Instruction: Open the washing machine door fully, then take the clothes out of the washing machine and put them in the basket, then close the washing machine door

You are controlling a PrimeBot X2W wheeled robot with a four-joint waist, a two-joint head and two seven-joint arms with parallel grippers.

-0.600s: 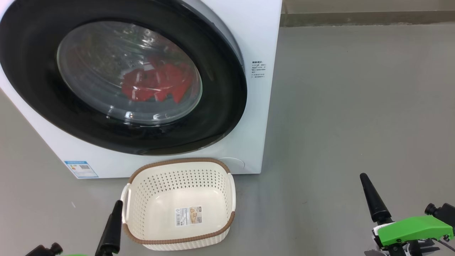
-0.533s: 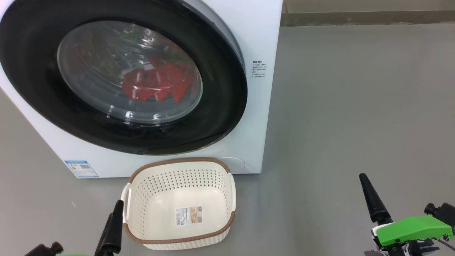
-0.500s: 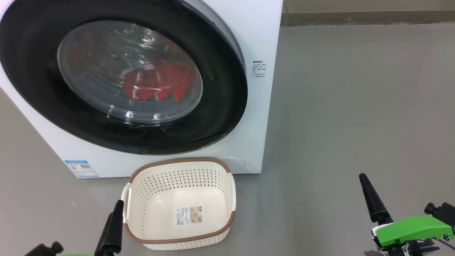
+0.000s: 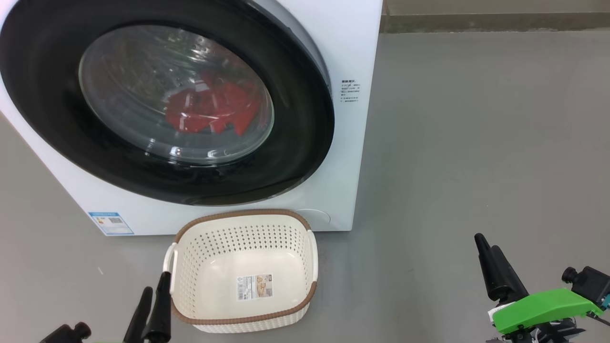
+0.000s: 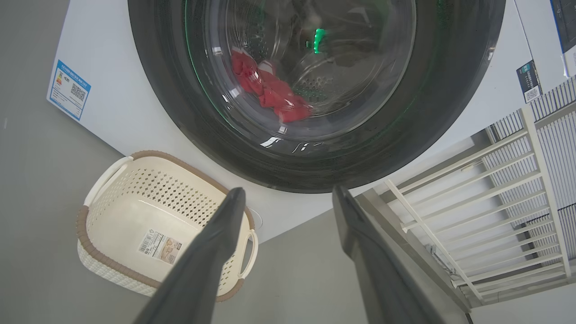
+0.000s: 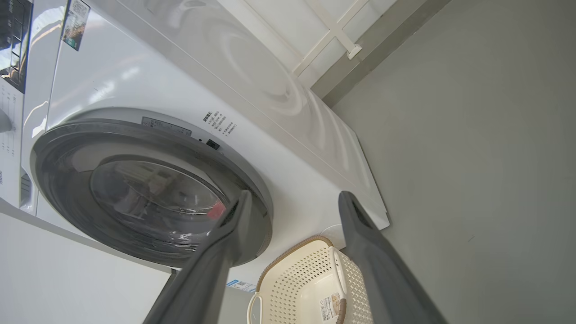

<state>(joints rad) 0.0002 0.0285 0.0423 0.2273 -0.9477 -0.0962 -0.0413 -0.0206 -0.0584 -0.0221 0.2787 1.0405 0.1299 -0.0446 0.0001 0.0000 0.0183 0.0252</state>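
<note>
The washing machine (image 4: pixel 352 57) is a white box on the grey floor. The black rim of the washing machine door (image 4: pixel 305 143) lies over its front. Behind the glass window, the red clothes (image 4: pixel 212 109) sit low in the drum, and they also appear in the left wrist view (image 5: pixel 270 94). The cream basket (image 4: pixel 238 238) stands empty on the floor just in front of the machine, a paper label on its bottom. My left gripper (image 4: pixel 157 281) is open beside the basket's left handle. My right gripper (image 4: pixel 487 242) is open far right of the basket, over bare floor.
A blue label (image 4: pixel 110 223) marks the machine's lower left corner. A skirting strip (image 4: pixel 476 21) runs along the wall behind. White railing (image 5: pixel 472 202) stands to one side of the machine in the left wrist view. Open grey floor (image 4: pixel 476 143) lies right of the machine.
Both grippers have turned a little, so two fingers of each now show instead of one. The right one has slid slightly left. The camera has shifted a little.
</note>
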